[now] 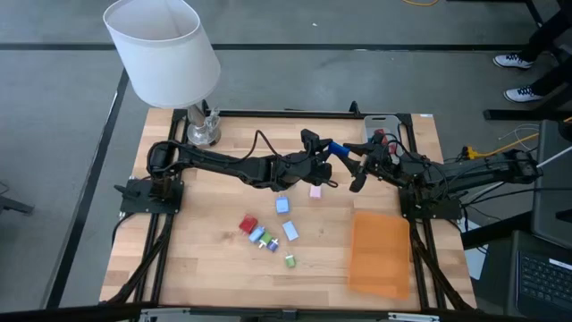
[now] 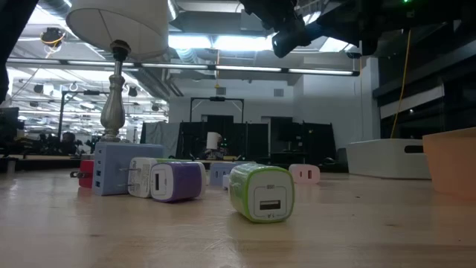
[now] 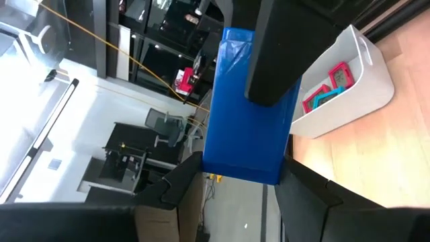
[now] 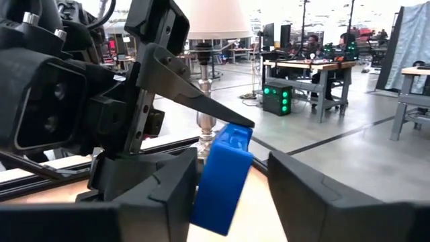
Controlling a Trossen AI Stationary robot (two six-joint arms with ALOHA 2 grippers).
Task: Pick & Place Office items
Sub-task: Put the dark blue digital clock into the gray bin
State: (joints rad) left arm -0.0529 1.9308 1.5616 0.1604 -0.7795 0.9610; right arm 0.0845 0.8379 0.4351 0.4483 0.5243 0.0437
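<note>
up high mid-table, left gripper pinching blue block; right gripper jaws spread around it, contact unclear; chargers on table below.

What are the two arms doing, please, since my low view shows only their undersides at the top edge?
Observer: The left claw is shut on a blue block, holding it in the air.
Operator: Where is the other arm in relation to it?
Observer: The right claw has a finger on either side of that block, with a gap showing on one side, so it looks like a handover not yet gripped.
Operator: Is there anything in the tray I see at the right?
Observer: Yes, the pale tray holds pink and teal pieces.
</note>
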